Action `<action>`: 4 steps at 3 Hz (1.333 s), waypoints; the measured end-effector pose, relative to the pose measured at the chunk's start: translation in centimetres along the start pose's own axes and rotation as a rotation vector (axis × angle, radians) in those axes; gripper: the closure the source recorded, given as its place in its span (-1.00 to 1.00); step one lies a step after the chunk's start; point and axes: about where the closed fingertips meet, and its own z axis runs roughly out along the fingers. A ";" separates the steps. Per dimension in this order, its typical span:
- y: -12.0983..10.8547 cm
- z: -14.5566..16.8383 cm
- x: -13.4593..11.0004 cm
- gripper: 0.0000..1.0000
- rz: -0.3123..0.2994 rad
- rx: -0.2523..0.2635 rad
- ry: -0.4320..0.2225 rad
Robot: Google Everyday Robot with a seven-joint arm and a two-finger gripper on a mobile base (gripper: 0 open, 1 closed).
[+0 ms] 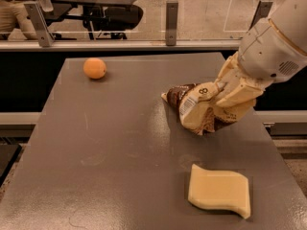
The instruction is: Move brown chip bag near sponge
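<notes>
The brown chip bag (pixel 197 109) is crinkly, dark brown with cream ends and a white label panel. My gripper (pixel 229 97) is opening at the bag's right end, with the bag tilted over the right side of the grey table (pixel 110 147), its lower edge at or just above the surface. The sponge (pixel 219 189), a flat pale yellow pad with wavy edges, lies at the front right, a short way in front of the bag and apart from it.
An orange fruit (pixel 94 68) sits at the table's back left. A rail with metal posts (pixel 171 16) and glass panels runs behind the table. The table's right edge is close to the arm (pixel 276 42).
</notes>
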 end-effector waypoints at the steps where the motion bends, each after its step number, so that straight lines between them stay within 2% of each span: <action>1: 1.6 -1.3 0.2 0.16 -0.028 -0.035 -0.016; 2: 2.7 -2.4 0.4 -0.30 -0.069 -0.055 -0.034; 3: 2.4 -2.2 0.2 -0.77 -0.073 -0.045 -0.035; 4: 2.1 -2.2 0.0 -1.00 -0.075 -0.035 -0.037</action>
